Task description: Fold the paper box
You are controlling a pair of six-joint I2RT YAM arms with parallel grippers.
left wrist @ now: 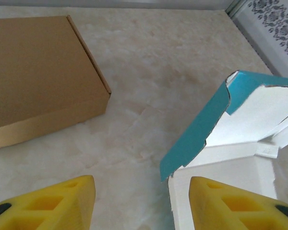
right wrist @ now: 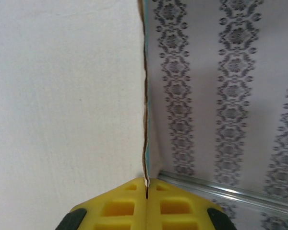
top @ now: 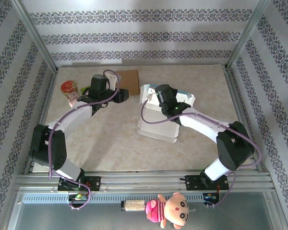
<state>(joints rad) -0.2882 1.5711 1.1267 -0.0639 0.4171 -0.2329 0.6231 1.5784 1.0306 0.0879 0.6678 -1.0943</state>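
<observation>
right fingers (right wrist: 125, 206) pinching paper box (right wrist: 62, 96) flap edge, left fingers (left wrist: 62, 203) hovering released beside box corner, brown carton (left wrist: 38, 72) sitting nearby

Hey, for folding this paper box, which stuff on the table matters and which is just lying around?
For the job: paper box, white and teal; right gripper, shut on its flap; left gripper, open beside it.
Just lying about: brown cardboard box; red-lidded container; doll on the front rail.
</observation>
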